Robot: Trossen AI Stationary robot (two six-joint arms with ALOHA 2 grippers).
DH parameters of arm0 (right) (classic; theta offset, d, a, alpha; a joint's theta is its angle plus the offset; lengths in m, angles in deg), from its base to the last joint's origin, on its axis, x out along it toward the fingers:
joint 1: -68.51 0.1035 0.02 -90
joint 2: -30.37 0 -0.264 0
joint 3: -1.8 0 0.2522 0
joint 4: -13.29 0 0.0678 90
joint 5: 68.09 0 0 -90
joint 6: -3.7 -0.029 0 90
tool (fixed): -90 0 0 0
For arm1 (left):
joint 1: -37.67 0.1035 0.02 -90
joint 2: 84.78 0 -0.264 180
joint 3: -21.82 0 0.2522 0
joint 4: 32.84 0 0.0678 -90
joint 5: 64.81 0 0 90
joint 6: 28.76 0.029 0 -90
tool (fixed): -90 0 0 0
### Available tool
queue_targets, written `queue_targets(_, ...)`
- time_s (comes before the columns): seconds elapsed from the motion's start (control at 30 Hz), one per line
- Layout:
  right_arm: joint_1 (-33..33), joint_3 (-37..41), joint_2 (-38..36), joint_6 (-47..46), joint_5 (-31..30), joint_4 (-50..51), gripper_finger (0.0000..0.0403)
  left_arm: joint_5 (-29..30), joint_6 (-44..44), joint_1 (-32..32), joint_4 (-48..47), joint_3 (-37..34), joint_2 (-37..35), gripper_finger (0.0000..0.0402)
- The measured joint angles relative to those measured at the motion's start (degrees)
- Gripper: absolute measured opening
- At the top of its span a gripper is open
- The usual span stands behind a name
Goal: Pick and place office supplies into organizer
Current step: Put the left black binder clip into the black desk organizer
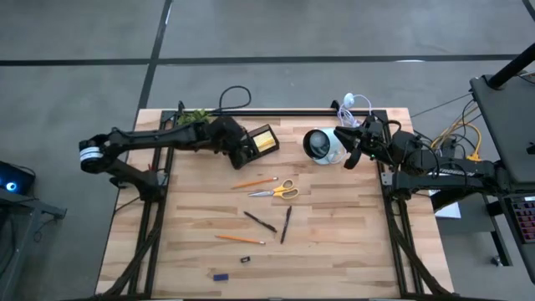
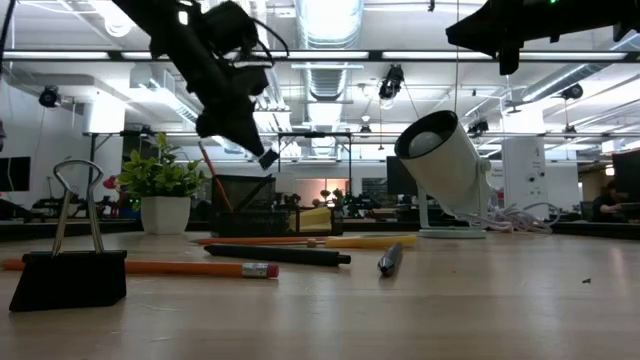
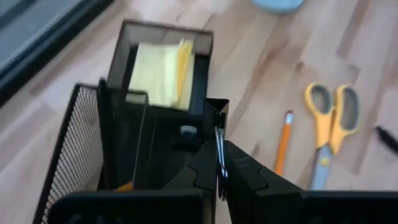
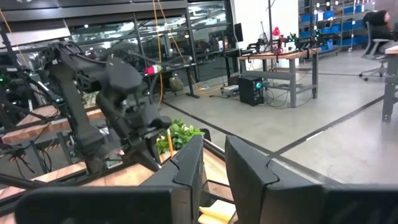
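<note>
Left gripper (image 3: 219, 177): pressed together on a small metal clip, over the organizer (image 1: 257, 144).
Right gripper (image 4: 213, 165): slightly spread, empty, right of organizer.
Scissors (image 1: 277, 191): on table, near organizer.

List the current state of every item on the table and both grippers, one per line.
Left gripper: shut, above the organizer.
Right gripper: raised at the table's right rear, holding nothing.
Black mesh organizer: holds yellow sticky notes.
Yellow-handled scissors: closed, flat on the wood.
Orange pencils: lying loose.
Dark pens: lying loose.
White desk lamp: upright on its base.
Black binder clip: standing, handles up.
</note>
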Motion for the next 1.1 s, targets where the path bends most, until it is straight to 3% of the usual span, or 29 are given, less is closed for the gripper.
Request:
queue_targets(0.23,0.0,-0.01,-0.02,-0.01,0.0,0.0,0.0059,-0.23,1.35,0.3,0.03,0.52,6.16,0.0)
queue_targets(1.1,0.0,-0.02,-0.02,-1.47,0.0,0.0,0.0059,1.77,4.37,0.65,-9.06,-0.14,9.66,0.0)
